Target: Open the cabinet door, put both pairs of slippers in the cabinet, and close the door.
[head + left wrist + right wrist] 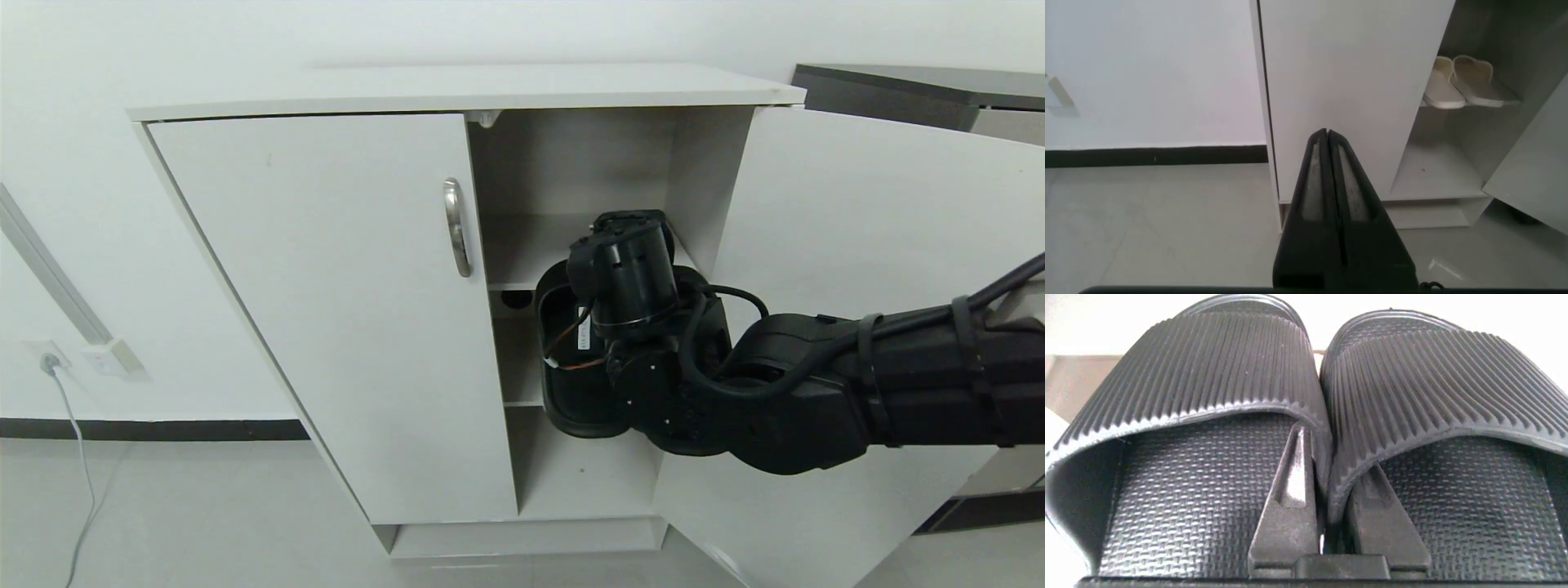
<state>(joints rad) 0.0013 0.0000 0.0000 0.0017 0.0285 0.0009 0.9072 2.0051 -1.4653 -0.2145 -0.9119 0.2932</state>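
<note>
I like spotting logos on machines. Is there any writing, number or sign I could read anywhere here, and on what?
No text can be read in any view.
The white label on the right arm, near its wrist: print too small to read.
The cabinet, black slippers and pale slippers: no print visible.
</note>
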